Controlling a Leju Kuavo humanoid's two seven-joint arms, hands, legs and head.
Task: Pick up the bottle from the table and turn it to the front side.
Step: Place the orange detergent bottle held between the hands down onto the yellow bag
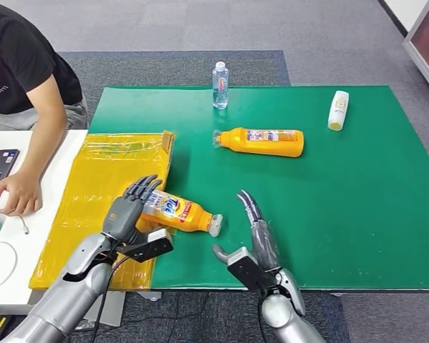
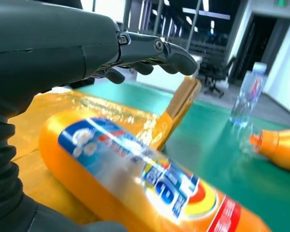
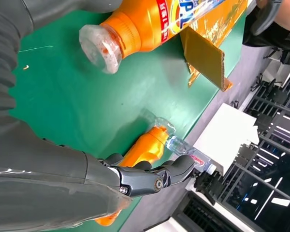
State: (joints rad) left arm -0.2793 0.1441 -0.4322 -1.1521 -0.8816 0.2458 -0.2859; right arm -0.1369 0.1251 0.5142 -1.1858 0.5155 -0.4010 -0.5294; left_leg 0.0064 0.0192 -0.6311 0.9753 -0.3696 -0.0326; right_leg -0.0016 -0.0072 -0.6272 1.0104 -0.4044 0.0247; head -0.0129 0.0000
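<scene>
Bottle [image 1: 180, 212] label: blue-white logo, red band

Left robot hand [image 1: 127, 211] is reaching forward off its silver arm, dark fingers [image 2: 162, 50] stretched out flat and close together, thumb tucked underneath. Right robot hand [image 1: 250, 236] sits just to the right of it, standing on edge, fingers lightly curled, thumb poking out left, holding nothing.

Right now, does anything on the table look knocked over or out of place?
Three bottles lie on their sides: an orange bottle mid-mat, a small white bottle at the far right, and an orange one under the left robot hand. The water bottle stands upright. Nothing looks spilled.
</scene>
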